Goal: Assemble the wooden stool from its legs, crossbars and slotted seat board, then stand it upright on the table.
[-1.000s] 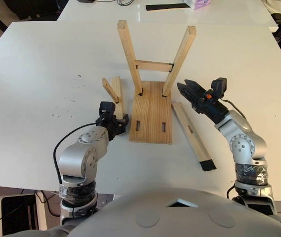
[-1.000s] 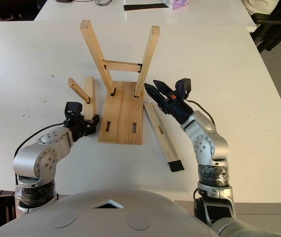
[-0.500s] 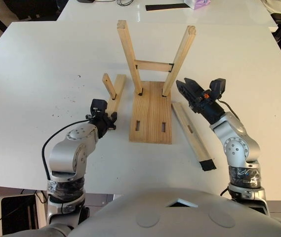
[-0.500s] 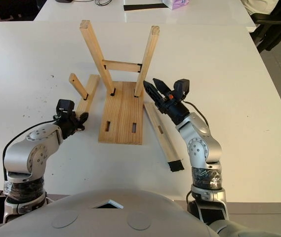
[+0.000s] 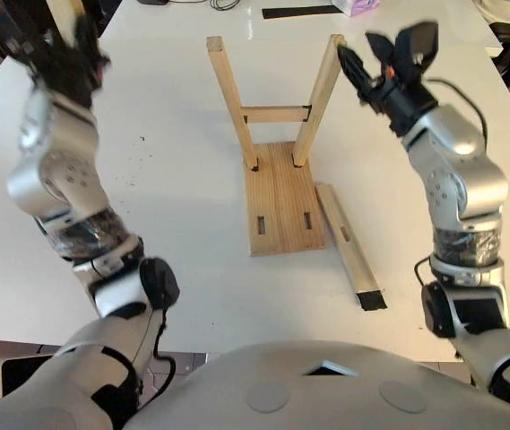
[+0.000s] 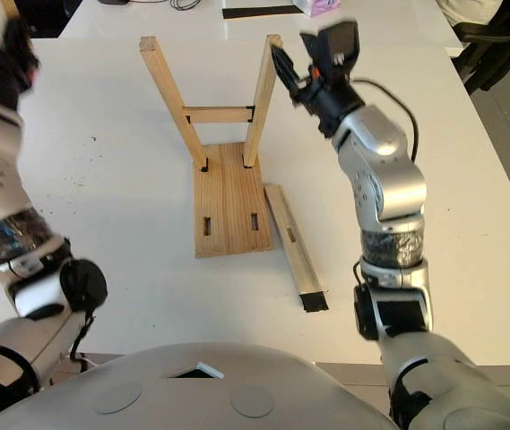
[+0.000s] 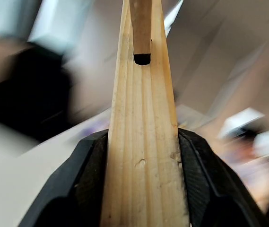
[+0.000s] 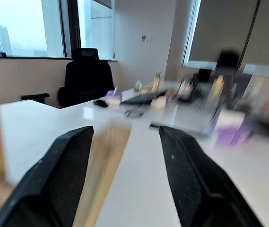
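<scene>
Well left of the seat board [image 5: 281, 202], held high, the left end effector [image 7: 143, 146] clamps a leg with crossbar stub [image 7: 141, 94]. It looks like light, stiff, smooth wood, best gripped mid-length. The right end effector [image 5: 387, 54] is open beside the board's right upright leg [image 5: 317, 98]. A loose leg [image 5: 349, 246] lies on the desk [image 5: 165, 179] just right of the board.

The right arm [image 5: 456, 175] and the left arm [image 5: 53, 166] are built of rounded silver-grey shells, each with a black wrapped band [image 5: 461, 244] on the far side of the elbow shell from the hand. The right gripper [image 8: 125, 130] has matte black, tapering fingers [image 8: 61, 179], with an orange spot [image 5: 385, 78] just behind them. A thin black cable [image 5: 466, 90] loops from its wrist. The left gripper [image 7: 143, 135] has broad black pads [image 7: 89, 179].
</scene>
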Robot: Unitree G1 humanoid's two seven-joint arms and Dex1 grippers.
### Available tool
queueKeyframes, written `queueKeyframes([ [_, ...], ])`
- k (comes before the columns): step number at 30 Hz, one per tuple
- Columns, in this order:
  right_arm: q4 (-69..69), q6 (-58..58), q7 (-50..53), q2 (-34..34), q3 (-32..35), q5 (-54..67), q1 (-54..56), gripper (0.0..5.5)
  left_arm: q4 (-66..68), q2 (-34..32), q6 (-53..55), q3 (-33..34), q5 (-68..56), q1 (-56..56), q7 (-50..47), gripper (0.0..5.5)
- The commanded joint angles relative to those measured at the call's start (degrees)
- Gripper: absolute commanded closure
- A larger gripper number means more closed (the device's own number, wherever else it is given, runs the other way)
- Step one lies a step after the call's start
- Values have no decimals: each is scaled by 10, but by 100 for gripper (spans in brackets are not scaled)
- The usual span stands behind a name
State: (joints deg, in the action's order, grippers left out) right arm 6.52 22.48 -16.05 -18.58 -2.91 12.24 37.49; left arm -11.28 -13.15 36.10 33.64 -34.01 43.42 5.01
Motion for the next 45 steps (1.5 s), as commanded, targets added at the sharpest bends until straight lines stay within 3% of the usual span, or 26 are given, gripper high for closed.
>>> queueKeyframes([
  [1,-58,-140,-3,18,-5,-48,118,293,-59,10,-21,-31,-109,9,88,346],
  [3,-87,-172,-21,38,7,-24,142,293,-89,3,-23,-69,-120,-32,126,346],
  [7,-72,55,-105,71,107,266,169,293,-144,-17,-26,-136,-142,-104,214,346],
  [9,-60,150,-194,34,132,394,170,293,-170,-30,-23,-149,-164,-135,252,346],
  [12,-64,250,-335,-42,137,483,168,293,-197,-47,-16,-161,-187,-179,303,346],
  [15,-96,288,-413,-92,117,481,182,293,-218,-65,-14,-186,-189,-220,342,346],
  [22,-149,324,-507,-131,102,468,232,204,-228,-91,-32,-232,-185,-251,387,346],
  [32,-177,347,-557,-139,121,477,267,200,-225,-102,-53,-256,-186,-267,399,346],
  [41,-168,349,-564,-140,125,473,258,340,-225,-100,-52,-267,-196,-269,399,346],
  [45,-163,347,-540,-128,134,476,253,344,-219,-106,-48,-271,-199,-270,398,346],
])
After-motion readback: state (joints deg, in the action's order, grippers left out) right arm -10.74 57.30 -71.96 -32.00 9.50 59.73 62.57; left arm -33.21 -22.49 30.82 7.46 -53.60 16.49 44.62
